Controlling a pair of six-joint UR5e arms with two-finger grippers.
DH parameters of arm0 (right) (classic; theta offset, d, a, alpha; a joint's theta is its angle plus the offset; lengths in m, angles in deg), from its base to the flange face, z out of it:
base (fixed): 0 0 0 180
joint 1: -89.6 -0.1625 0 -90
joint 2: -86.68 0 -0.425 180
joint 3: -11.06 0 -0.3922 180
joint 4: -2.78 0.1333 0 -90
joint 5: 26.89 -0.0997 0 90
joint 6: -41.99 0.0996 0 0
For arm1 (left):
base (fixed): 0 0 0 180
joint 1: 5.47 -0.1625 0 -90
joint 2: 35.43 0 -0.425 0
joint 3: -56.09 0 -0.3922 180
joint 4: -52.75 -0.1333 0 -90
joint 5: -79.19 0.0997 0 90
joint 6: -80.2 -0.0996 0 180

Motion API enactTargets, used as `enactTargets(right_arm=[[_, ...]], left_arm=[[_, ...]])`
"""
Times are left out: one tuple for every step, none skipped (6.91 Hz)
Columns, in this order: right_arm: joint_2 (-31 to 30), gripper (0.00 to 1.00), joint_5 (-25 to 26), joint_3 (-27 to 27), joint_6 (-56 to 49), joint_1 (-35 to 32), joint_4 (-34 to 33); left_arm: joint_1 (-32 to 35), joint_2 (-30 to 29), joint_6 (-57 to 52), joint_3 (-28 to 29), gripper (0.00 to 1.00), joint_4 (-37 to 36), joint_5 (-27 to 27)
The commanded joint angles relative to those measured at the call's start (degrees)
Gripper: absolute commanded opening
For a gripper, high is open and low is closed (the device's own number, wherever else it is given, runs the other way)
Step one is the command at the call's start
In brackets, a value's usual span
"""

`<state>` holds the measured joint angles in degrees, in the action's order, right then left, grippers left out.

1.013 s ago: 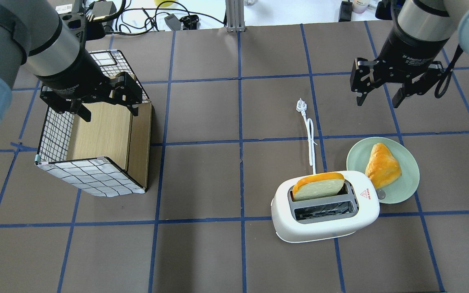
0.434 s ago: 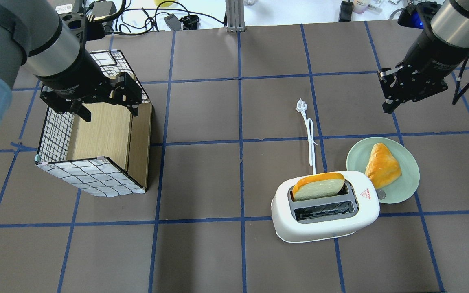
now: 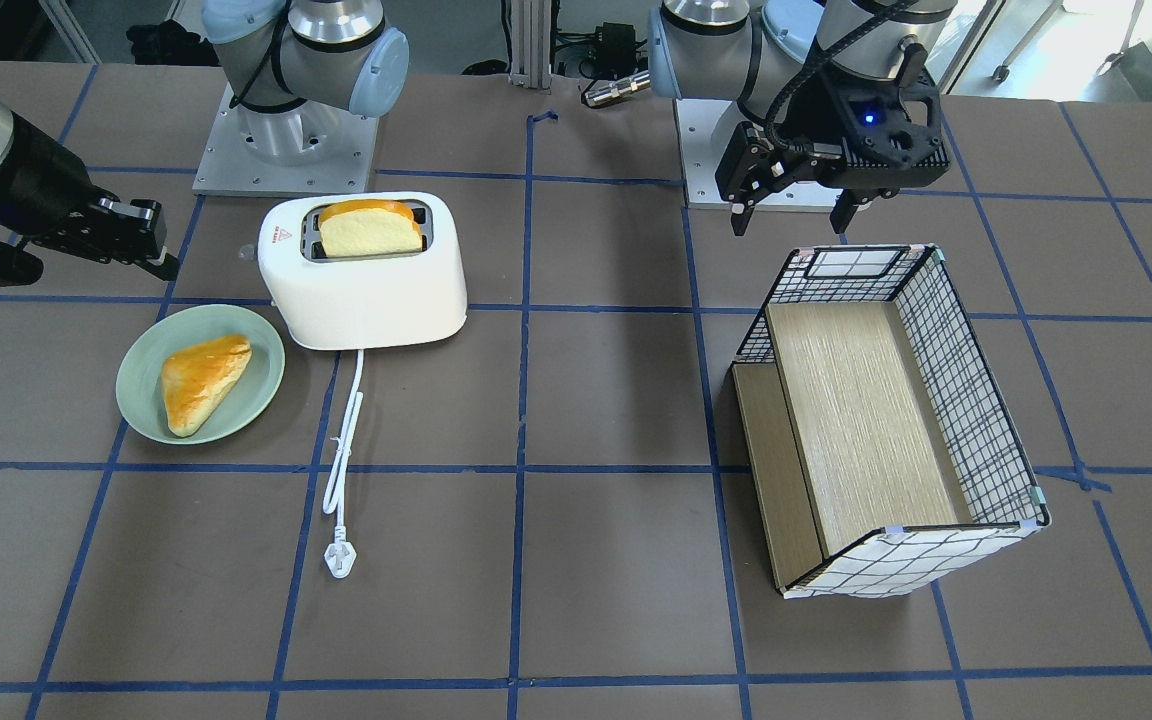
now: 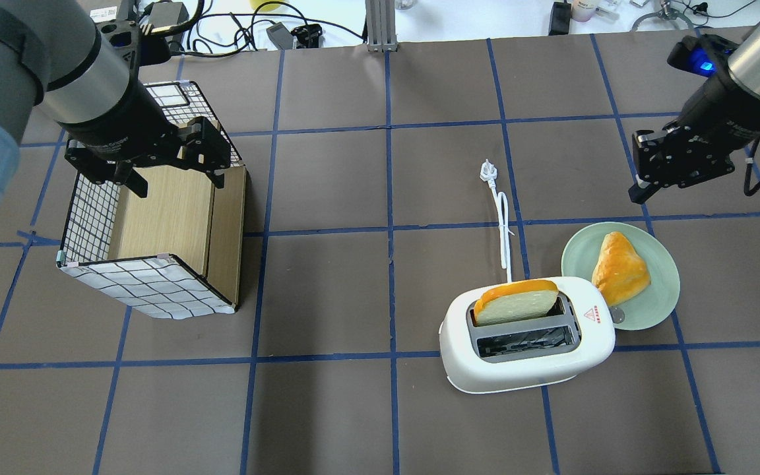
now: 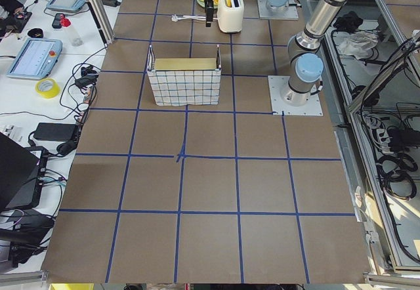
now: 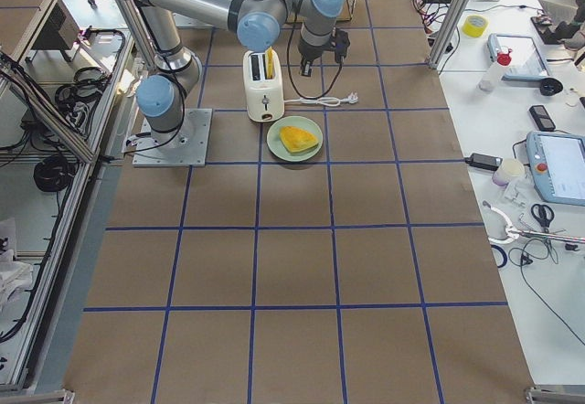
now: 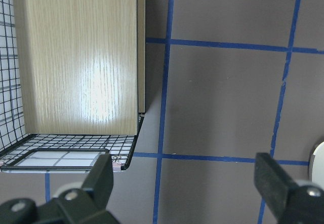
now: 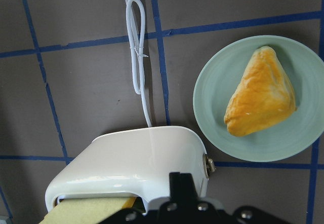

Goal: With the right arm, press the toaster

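Toaster position: upright on the desk, in the right half of the overhead view, on the robot's side.

Left to right in that view:
- Left arm: above the near rim of the wire basket. Jaws are wide apart and hold nothing.
- Cord: runs from the toaster's far side away from the robot and ends in a plug lying on the desk.
- Bread slice: stands in the toaster's far slot.
- Green plate: just beside the toaster's right end, carrying a pastry.
- Right arm: above the desk beyond the plate, well apart from the toaster. Jaws are together and hold nothing.
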<state>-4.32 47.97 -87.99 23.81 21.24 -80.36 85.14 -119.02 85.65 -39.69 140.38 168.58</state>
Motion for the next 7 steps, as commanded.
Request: enactTargets(right_arm=[[-0.05,0.0,-6.18,-3.94,-7.98,5.07,3.58],[-0.05,0.0,-8.56,-5.35,-11.31,6.91,3.86],[0.03,0.0,-8.67,-7.62,-16.04,9.8,5.08],[-0.05,0.0,-11.28,-10.34,-22.7,14.26,8.23],[0.03,0.0,-11.74,-12.63,-26.34,17.44,8.61],[0.03,0.0,-11.75,-14.22,-27.94,18.0,9.13],[0.21,0.0,-11.92,-15.89,-29.61,18.0,10.18]], left_arm=[[0.0,0.0,0.0,-0.02,1.0,0.0,0.0],[0.0,0.0,0.0,-0.02,1.0,0.0,0.0],[0.0,0.0,0.0,-0.02,1.0,0.0,0.0],[0.09,0.0,0.0,-0.02,1.0,0.0,-0.09],[0.0,0.0,0.0,0.06,1.0,0.0,0.0],[0.0,0.0,0.0,-0.02,1.0,0.0,0.0],[0.0,0.0,0.0,0.06,1.0,0.0,0.0]])
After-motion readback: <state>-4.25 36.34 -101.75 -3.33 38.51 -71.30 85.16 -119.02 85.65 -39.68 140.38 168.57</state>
